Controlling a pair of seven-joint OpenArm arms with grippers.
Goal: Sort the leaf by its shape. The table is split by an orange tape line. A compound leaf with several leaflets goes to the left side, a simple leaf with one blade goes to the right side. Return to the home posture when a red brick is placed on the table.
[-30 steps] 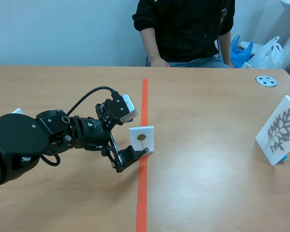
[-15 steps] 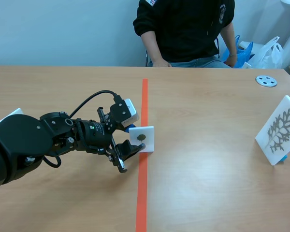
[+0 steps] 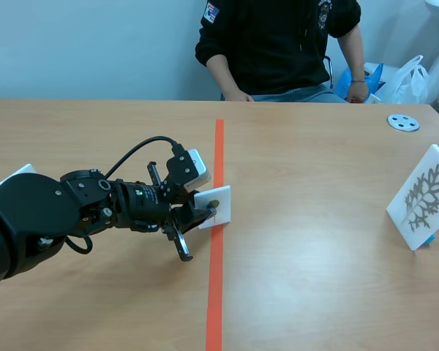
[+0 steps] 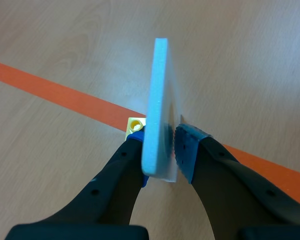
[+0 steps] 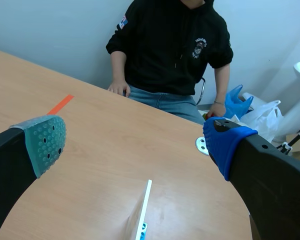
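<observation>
Simple-leaf card (image 3: pixel 218 207): a small white foam panel bearing one single-bladed leaf. It sits on the orange tape line (image 3: pixel 215 292), tilted rather than upright, with a yellow block (image 4: pixel 135 123) at its foot. On the surface (image 3: pixel 314 256) far to the right of the line stands a larger compound-leaf card (image 3: pixel 422 197), leaning on a blue base. A grey disc (image 3: pixel 403 123) lies farther right of the line, toward the seated person (image 3: pixel 278 44), whose hands are off the surface. Nothing lies between the two cards.

The left gripper (image 3: pixel 194 223) comes in from the left of the line. In the left wrist view the card (image 4: pixel 157 105) stands edge-on between its blue pads (image 4: pixel 186 150), which press its lower part from both sides, so the gripper is closed on the card. The right gripper (image 5: pixel 134 144) is spread wide and holds nothing; the compound-leaf card (image 5: pixel 142 210) lies ahead of it.

One second ago the left gripper was open beside an upright card. It has since closed on the card and tipped it.
</observation>
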